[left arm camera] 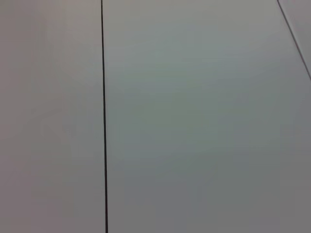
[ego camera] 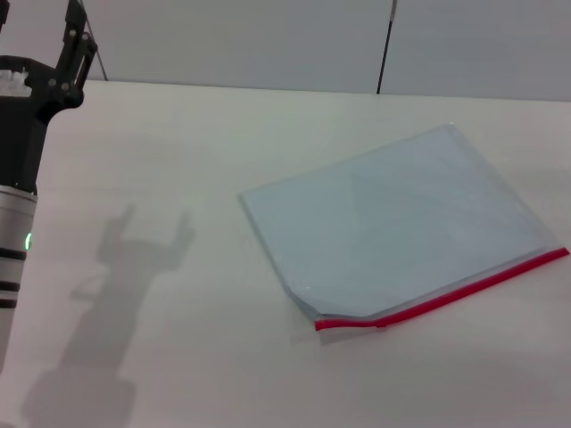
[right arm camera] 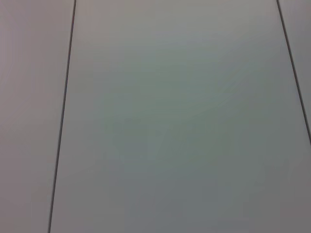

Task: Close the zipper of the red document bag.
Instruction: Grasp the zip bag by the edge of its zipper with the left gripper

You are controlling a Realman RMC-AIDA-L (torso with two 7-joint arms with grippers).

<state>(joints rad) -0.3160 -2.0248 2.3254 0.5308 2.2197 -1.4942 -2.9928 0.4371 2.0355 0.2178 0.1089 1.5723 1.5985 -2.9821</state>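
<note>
lying flat on the pale table (ego camera: 178, 160), the red document bag (ego camera: 393, 223) sits to the robot's right of centre, its zipper (ego camera: 446, 299) running along the near long edge and bending at the near corner, where a small dark slider (ego camera: 381, 325) appears to sit — too small to be sure. the left gripper (ego camera: 76, 40) is raised at the far left of the head view, well apart from the bag, its fingers spread and holding nothing. the right gripper is out of sight, and both wrist cameras show only blank wall panels. nothing has yet touched the zipper. the pouch looks thin, light and slippery — likely to slide or buckle under a one-sided pull, so it probably wants one gripper pinning the corner beside the slider while the other pinches the slider's tab and draws it along the red strip.
</note>
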